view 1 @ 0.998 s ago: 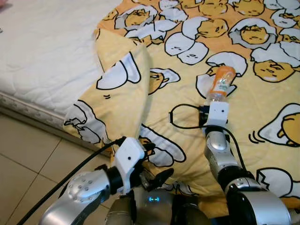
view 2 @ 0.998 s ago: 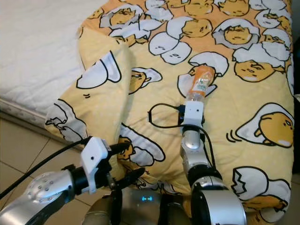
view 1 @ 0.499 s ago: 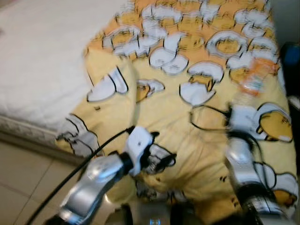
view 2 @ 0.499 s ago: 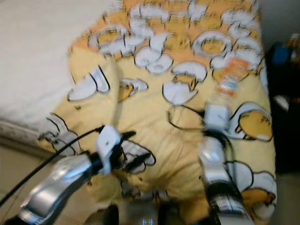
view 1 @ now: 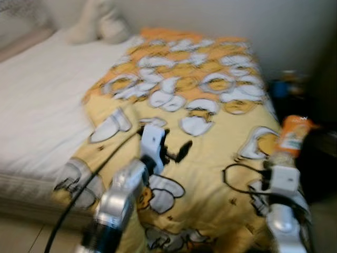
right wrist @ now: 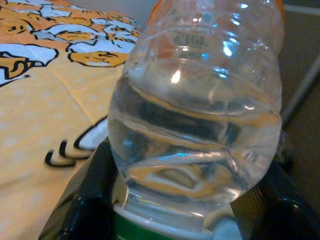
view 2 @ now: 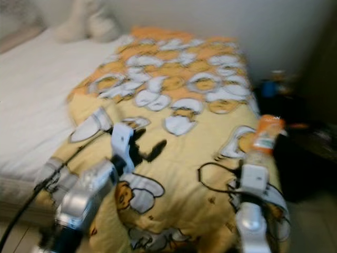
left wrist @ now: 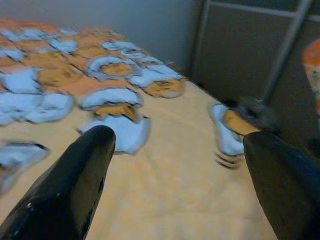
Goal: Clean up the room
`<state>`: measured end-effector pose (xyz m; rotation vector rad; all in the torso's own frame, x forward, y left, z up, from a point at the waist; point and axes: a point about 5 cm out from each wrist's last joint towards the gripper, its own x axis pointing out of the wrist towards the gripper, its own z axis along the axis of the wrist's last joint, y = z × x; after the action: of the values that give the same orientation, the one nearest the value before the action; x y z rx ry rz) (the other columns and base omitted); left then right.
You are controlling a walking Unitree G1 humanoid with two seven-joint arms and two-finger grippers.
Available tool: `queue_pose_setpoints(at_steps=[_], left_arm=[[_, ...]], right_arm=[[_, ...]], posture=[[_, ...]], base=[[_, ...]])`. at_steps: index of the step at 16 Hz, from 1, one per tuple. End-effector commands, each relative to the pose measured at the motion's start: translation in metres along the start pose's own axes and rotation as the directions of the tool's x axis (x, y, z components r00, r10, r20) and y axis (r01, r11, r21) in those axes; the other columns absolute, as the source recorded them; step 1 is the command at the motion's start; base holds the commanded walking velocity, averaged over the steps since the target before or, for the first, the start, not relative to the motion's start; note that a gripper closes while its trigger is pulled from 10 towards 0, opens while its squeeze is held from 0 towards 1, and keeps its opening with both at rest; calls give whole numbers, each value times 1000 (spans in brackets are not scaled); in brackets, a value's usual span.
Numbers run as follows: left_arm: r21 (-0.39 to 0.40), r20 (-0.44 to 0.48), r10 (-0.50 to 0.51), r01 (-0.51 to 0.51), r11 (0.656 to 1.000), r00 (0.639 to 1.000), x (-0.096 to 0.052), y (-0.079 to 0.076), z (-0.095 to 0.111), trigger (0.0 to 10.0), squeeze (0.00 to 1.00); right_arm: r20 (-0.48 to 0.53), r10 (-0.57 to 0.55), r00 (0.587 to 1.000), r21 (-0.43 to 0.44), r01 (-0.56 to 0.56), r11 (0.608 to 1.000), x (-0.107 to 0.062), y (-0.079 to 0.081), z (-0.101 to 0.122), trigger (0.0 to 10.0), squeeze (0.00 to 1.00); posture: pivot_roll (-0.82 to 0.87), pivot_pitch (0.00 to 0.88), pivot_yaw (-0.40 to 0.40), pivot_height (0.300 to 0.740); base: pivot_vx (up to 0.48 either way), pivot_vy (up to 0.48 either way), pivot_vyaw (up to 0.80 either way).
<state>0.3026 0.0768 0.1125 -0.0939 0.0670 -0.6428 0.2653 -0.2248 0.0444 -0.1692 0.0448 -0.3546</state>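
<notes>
Bottle (right wrist: 200, 110): clear glossy plastic, orange label, green cap. Blanket (view 1: 210, 158) on the bed (view 1: 37, 116): soft matt printed cloth. Right pincer (right wrist: 175, 210) fingers beside the bottle: smooth black plastic.

A bed (view 1: 42, 121) with a white quilted mattress takes up most of the room, and a yellow-orange blanket (view 1: 210, 132) printed with cartoon egg figures is spread across its right half. A pale pillow (view 1: 100, 26) lies at the head, against a plain light wall (view 1: 210, 16). To the right of the bed stands dark furniture (view 1: 316, 142), too blurred to identify. Pale tiled floor (view 1: 21, 237) runs along the near edge.
</notes>
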Motion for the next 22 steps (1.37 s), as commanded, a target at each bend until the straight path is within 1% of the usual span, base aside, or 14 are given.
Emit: queue_pose_setpoints(at_steps=[1,2,3,5,6,8,11,14,15,16,17,19,21,22], left_arm=[[-8,-26,12,-12,1000,1000,-8,2,-11,10000,0],[-2,-32,-8,8,1000,999,-11,0,-15,10000,0],[7,-44,-13,13,1000,999,-12,2,-17,10000,0],[62,-46,10,-7,998,999,-12,12,-16,10000,0],[103,-31,30,-27,994,999,-9,15,-12,10000,0],[143,-17,44,-41,989,999,-3,18,-5,10000,0],[156,-11,50,-48,987,999,-2,20,-3,10000,0],[204,-24,70,-64,977,997,2,19,-8,10000,0],[208,-19,62,-57,976,998,3,15,-8,10000,0],[182,-16,24,-20,983,1000,4,9,-8,10000,0],[175,-20,-9,13,984,1000,4,3,-10,10000,0],[165,-20,-24,27,986,999,5,-4,-13,10000,0],[170,-21,-16,19,985,1000,4,-3,-14,10000,0],[157,-12,-10,12,988,1000,3,-3,-13,10000,0]], right_arm=[[8,10,1000,5,-10,1000,4,2,5,0,0],[-2,40,999,9,-40,999,5,8,6,0,0],[3,85,996,3,-85,996,6,16,8,0,0],[-2,121,993,6,-121,993,8,25,10,0,0],[-16,119,993,17,-119,993,9,25,8,0,0],[-72,81,994,52,-77,996,7,21,-2,0,0],[-98,71,993,72,-64,995,5,18,-7,0,0],[-111,79,991,76,-70,995,2,18,-12,0,0],[-117,77,990,75,-69,995,1,18,-13,0,0],[-118,74,990,72,-65,995,1,17,-13,0,0],[-118,74,990,74,-65,995,2,16,-13,0,0],[-117,80,990,71,-72,995,3,16,-13,0,0],[-113,94,989,82,-85,993,2,18,-12,0,0],[-120,116,986,94,-106,990,-1,26,-14,0,0]], posture=[[64,0,13,740],[83,0,1,740],[94,0,-6,740],[113,0,-15,740],[121,0,-14,740],[127,0,-5,740],[122,0,3,740],[109,0,-3,740],[105,0,-6,740],[100,0,-5,740],[98,0,-5,740],[85,0,-2,740],[90,0,-2,740],[100,13,25,740]], base=[[0,0,-781],[0,371,-781],[0,428,-781],[-144,386,-766],[0,0,-763],[0,0,-756],[0,0,-733],[0,0,-706],[0,0,-706],[0,0,-706],[0,0,-706],[0,0,-347],[439,0,0],[480,0,0]])
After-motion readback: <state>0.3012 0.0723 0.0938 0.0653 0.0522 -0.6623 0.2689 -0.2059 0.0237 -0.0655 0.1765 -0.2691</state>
